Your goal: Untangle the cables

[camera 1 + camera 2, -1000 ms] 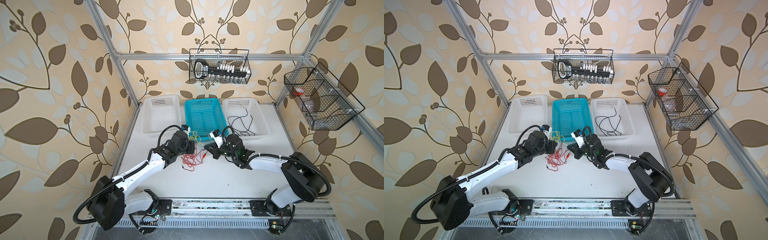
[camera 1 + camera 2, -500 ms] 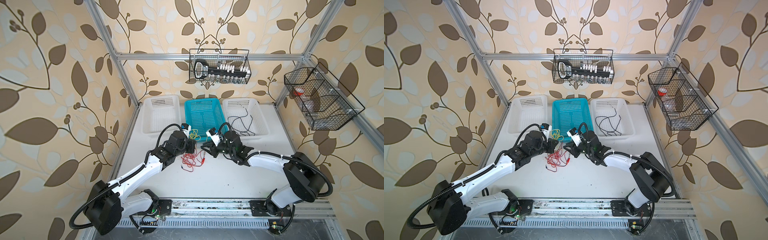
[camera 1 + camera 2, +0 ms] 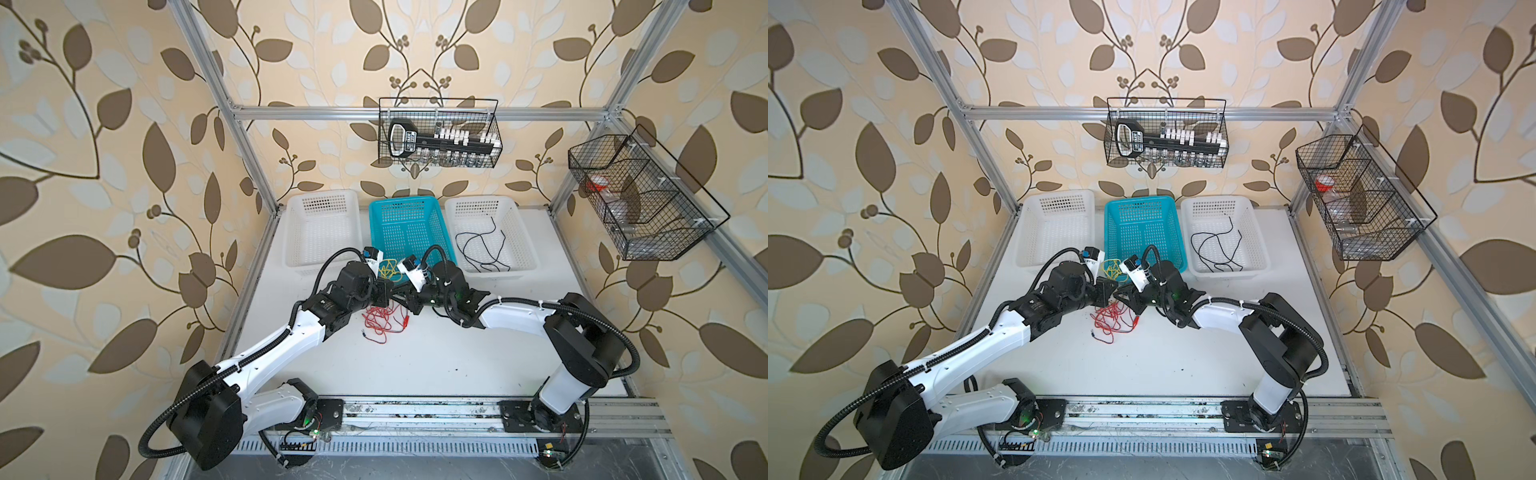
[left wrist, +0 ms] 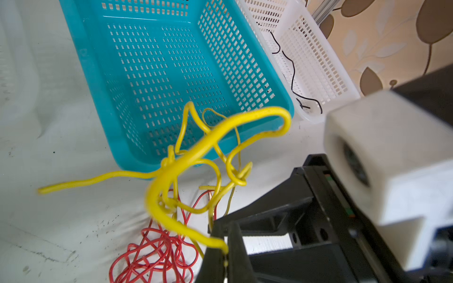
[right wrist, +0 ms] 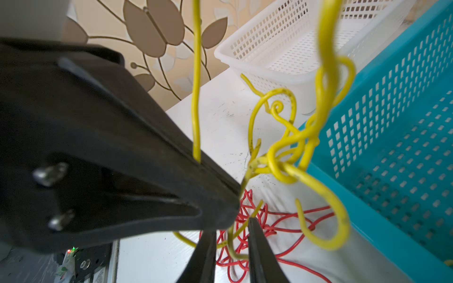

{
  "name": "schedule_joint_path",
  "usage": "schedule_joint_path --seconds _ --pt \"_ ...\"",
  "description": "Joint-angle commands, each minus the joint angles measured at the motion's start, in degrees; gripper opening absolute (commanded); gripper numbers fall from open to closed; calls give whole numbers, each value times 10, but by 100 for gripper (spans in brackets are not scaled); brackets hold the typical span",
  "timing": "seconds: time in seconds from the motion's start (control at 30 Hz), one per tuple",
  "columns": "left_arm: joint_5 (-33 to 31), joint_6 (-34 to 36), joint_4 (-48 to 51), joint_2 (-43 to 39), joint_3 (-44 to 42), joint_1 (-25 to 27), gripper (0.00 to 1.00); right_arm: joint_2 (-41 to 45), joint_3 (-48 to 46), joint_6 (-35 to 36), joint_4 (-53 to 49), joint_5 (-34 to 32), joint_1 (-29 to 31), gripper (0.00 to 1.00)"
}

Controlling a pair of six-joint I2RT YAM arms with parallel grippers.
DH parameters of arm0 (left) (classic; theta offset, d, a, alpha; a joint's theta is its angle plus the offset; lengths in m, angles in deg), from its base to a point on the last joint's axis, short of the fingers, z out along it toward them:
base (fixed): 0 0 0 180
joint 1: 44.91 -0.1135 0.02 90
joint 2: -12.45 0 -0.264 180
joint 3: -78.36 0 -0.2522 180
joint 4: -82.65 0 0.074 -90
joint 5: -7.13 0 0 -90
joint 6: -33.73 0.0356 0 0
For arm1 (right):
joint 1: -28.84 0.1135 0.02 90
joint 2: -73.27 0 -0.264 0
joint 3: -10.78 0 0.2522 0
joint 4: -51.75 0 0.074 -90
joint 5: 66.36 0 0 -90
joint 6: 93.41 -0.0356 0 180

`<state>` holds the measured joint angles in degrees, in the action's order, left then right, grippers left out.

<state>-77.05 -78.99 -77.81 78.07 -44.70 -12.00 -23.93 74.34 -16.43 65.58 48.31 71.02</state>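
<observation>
A tangled yellow cable (image 3: 388, 268) (image 3: 1111, 270) hangs in the air just in front of the teal basket (image 3: 444, 232). My left gripper (image 4: 226, 247) (image 3: 385, 291) is shut on one of its strands (image 4: 213, 137). Tip to tip with it, my right gripper (image 5: 232, 229) (image 3: 1122, 296) has its jaws nearly together, with a bent yellow strand (image 5: 294, 147) in the narrow gap. Under both lies a red cable (image 3: 380, 322) (image 5: 282, 225) in a loose heap on the white table. A black cable (image 3: 482, 245) rests in the right white basket.
Three baskets stand in a row at the back: white (image 3: 322, 199), teal, and white (image 3: 519, 232). Wire racks hang on the back wall (image 3: 438, 133) and the right wall (image 3: 640, 199). The teal basket's front rim (image 4: 98, 85) is close behind the lifted tangle.
My right gripper has moved left until its tips meet the left gripper; it opened briefly and is now closing again on a yellow strand. The left gripper kept its hold.
</observation>
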Motion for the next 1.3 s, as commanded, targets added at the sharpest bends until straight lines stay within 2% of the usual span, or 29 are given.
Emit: schedule_joint_path --seconds 0.0,0.2,0.37,0.53,0.8,1.1,1.27 --pt "-5 6 -14 -11 3 -5 0 -1 5 -4 21 6 1 0" --pt "-87 -10 32 -8 21 -6 0 44 -31 26 -7 25 -8 0" --pt "-127 -33 73 -1 42 -18 0 106 -82 64 -54 43 -23 0" --pt "-155 -45 97 -3 49 -30 0 181 -135 54 -47 29 -68 0" --pt "-154 -65 125 6 52 -53 0 270 -147 2 17 93 -156 0" --pt "-146 -80 133 21 48 -65 0 237 -111 -107 157 150 -244 0" --pt "-99 -67 84 0 27 -66 0 180 -38 -94 123 137 -240 0"
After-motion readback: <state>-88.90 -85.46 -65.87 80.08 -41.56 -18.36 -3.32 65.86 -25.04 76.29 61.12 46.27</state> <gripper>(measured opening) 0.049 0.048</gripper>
